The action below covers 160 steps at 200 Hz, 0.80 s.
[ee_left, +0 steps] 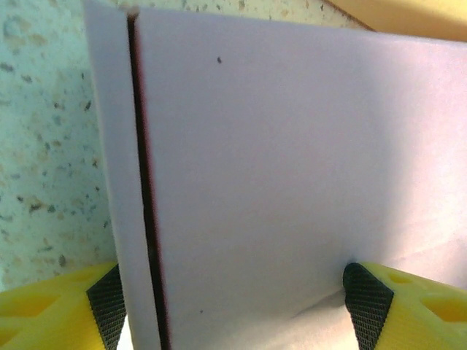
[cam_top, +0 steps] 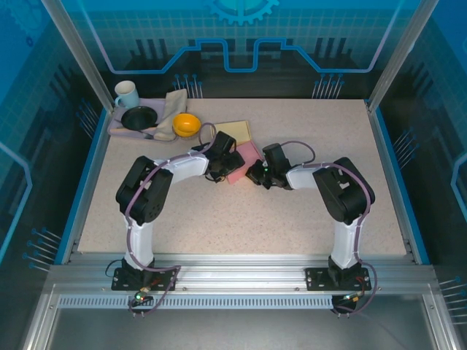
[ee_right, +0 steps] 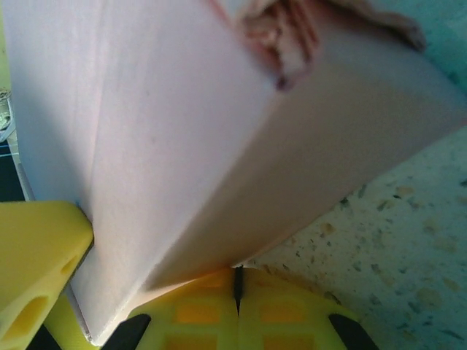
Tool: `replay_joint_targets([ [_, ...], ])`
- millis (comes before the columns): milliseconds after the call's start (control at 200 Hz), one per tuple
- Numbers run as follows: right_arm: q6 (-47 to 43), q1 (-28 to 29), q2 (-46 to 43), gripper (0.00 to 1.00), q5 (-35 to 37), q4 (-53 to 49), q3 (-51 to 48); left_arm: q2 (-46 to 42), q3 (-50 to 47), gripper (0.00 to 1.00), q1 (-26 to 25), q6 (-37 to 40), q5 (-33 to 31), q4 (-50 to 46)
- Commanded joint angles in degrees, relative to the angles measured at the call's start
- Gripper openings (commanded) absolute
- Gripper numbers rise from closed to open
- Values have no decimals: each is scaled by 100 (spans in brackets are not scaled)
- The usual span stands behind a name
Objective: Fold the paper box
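The pink paper box (cam_top: 246, 159) lies mid-table between my two grippers. My left gripper (cam_top: 221, 165) is at its left end. In the left wrist view a pale box panel (ee_left: 277, 168) fills the gap between the wide jaws of the left gripper (ee_left: 237, 306). One pad (ee_left: 108, 302) sits at the panel's left edge and the other pad (ee_left: 367, 302) rests against its face. My right gripper (cam_top: 255, 175) is at the box's near right side. In the right wrist view the right gripper (ee_right: 237, 281) is shut, with the bottom fold of the box (ee_right: 241, 146) meeting the fingertip seam.
A yellow box (cam_top: 236, 131) lies just behind the pink box. At the back left are an orange bowl (cam_top: 186, 125), a folded cloth (cam_top: 172, 109), a black bowl (cam_top: 139, 117) and a pale mug (cam_top: 126, 93). A blue rim (cam_top: 385, 160) edges the table.
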Motion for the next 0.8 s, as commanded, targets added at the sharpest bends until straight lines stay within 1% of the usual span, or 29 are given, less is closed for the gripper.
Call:
replay_joint_targets([
  [0, 107, 193, 3, 4, -339, 389, 84, 178, -565, 80, -634, -49, 642, -1377],
  [125, 22, 57, -283, 5, -509, 237, -298, -207, -838, 80, -850, -222, 654, -1329],
  [190, -97, -45, -435, 5, -534, -3, -512, -348, -961, 80, -889, -282, 677, -1297],
  [290, -203, -251, -712, 5, -585, 4, -948, -472, -996, 80, -933, -262, 668, -1385],
  [350, -370, -356, -922, 6, -610, -173, -1069, -544, -962, 81, -931, -238, 623, -1465],
  [510, -1316, -565, -1446, 7, -667, -1225, -935, -766, -680, 83, -914, -63, 319, -1807],
  [595, -1792, -680, -1698, 7, -577, -1858, -844, -879, -489, 85, -880, 45, 154, -2007],
  [795, -2454, -1060, -2037, 9, -481, -2605, -793, -1137, -123, 86, -731, 376, -25, -2233],
])
